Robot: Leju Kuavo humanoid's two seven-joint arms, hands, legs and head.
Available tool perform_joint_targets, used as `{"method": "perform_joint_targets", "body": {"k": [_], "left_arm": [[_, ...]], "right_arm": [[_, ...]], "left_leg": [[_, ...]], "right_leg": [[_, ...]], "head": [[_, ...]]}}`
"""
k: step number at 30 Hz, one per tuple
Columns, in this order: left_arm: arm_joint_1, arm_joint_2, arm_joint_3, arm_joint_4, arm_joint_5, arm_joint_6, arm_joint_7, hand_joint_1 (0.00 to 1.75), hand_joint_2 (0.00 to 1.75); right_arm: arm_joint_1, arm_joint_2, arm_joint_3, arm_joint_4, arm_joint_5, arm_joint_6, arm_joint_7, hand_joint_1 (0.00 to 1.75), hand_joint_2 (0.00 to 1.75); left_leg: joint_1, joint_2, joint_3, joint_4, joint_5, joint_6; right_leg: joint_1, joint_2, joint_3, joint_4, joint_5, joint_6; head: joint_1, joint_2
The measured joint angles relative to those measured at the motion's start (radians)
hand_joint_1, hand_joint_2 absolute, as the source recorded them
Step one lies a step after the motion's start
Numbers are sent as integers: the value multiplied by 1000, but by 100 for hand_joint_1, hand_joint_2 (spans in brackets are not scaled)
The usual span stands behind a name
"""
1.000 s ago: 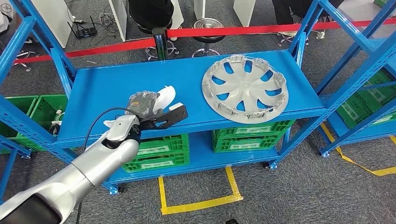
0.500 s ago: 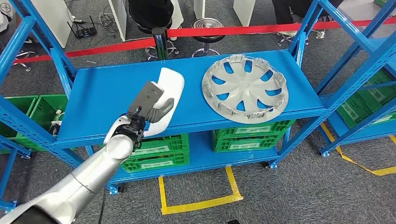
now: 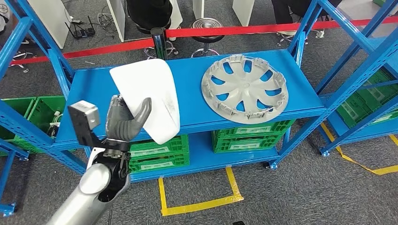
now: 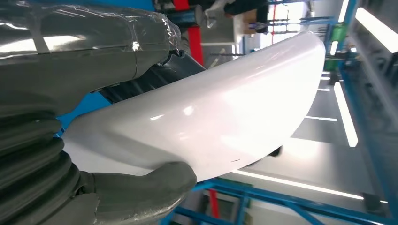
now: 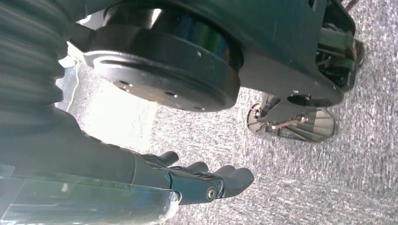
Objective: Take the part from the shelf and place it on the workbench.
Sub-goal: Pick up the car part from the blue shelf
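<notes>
left hand (image 3: 125, 119) raised — gripping white part (image 3: 150, 96)

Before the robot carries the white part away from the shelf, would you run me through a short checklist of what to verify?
1. Grasp: the left hand holds the white part, thumb under its edge. Ok.
2. Lift: the part is raised and tilted in front of the blue shelf; whether it has fully cleared the board, cannot tell.
3. Neighbour: the silver hubcap lies apart from the part. Ok.
4. Right hand: hangs over the floor, fingers loosely extended, holding nothing. Ok.
5. Workbench as destination: cannot tell.
6. Grip security for carrying: the part juts far past the hand; cannot tell.
</notes>
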Motion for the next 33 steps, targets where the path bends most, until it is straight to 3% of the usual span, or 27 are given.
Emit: {"method": "perform_joint_targets", "body": {"k": [14, 33], "left_arm": [[105, 34, 42, -245, 77, -26, -65, 175, 175], [139, 62, 38, -361, -31, -32, -4, 175, 175]], "right_arm": [[1, -7, -1, 0, -34, -12, -7, 0, 175], [1, -14, -2, 0, -64, -19, -12, 0, 175]], "left_leg": [[0, -3, 0, 0, 0, 1], [-6, -13, 0, 1, -2, 3]], "right_leg": [[0, -1, 0, 0, 0, 0], [-7, -2, 1, -1, -2, 2]], "head": [[0, 0], [-1, 0]]}}
